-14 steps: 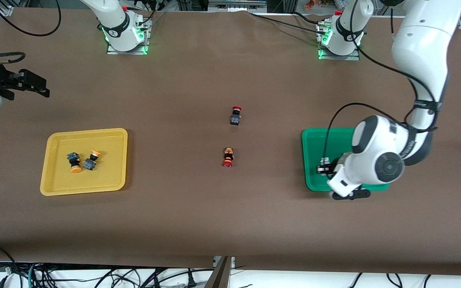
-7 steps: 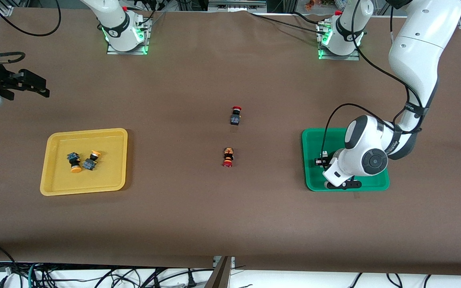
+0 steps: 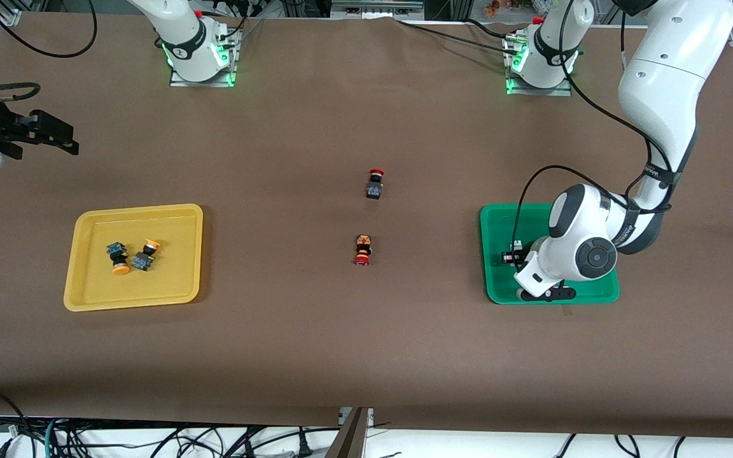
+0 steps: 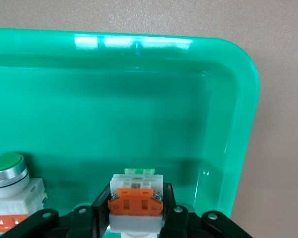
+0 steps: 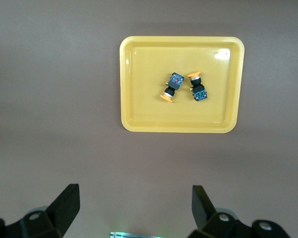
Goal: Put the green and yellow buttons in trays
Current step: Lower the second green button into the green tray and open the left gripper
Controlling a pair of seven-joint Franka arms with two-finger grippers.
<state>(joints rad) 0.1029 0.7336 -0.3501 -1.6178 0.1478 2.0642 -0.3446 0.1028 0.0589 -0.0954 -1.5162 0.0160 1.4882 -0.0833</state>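
The left gripper (image 4: 135, 220) is down inside the shallow green plastic tray (image 3: 500, 219), its black fingers (image 4: 102, 206) pinching a white-bodied push-button switch with an orange tab (image 4: 135, 198). Whether that switch already rests on the tray floor I cannot tell. Just beside it lies a second white-bodied switch with a green cap and silver collar (image 4: 9, 173), partly cut off at the edge of the left wrist view.

In the front view this gripper sits toward the tray's 7 o'clock corner, and the arm's white wrist covers the green-capped switch.

At the right arm's end of the table, two yellow-capped dark-bodied switches (image 3: 130, 257) lie just beside each other in the yellow plastic tray (image 3: 86, 299). The right gripper (image 5: 134, 208) waits high over bare table, spread wide and empty.

By my reading the task is nearly finished: only letting go of the last switch remains.

Two red-capped dark switches (image 3: 375, 183) (image 3: 362, 249) lie on the brown tabletop (image 3: 366, 356) between the trays; the task does not ask for them.
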